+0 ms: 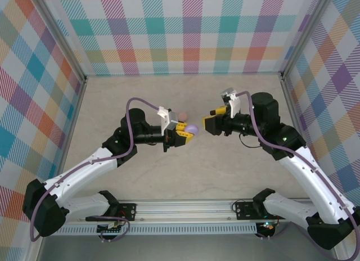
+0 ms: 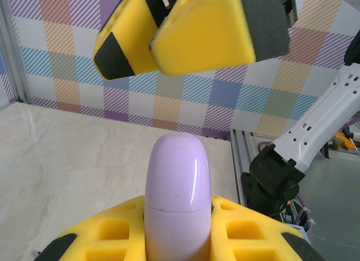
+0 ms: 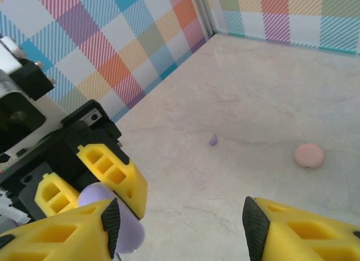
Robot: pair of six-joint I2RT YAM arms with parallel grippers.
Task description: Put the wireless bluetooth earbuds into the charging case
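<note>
Above mid-table, we have the left gripper point(image 1: 187, 131) clamped tight on the lilac charging case point(image 2: 177, 193), its rounded end poking out toward the right gripper point(image 1: 210, 119), we judge so that one can work on it. That gripper faces it just beside, jaws partly apart and empty. Its wrist camera catches what the left wrist view misses: a purple earbud point(image 3: 213, 139) lying loose on the table point(image 3: 253, 92), near a pink case point(image 3: 309, 156).

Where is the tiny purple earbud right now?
In the right wrist view the tiny purple plastic earbud lies on the pale table, left of the round pink plastic case and apart from it.
</note>
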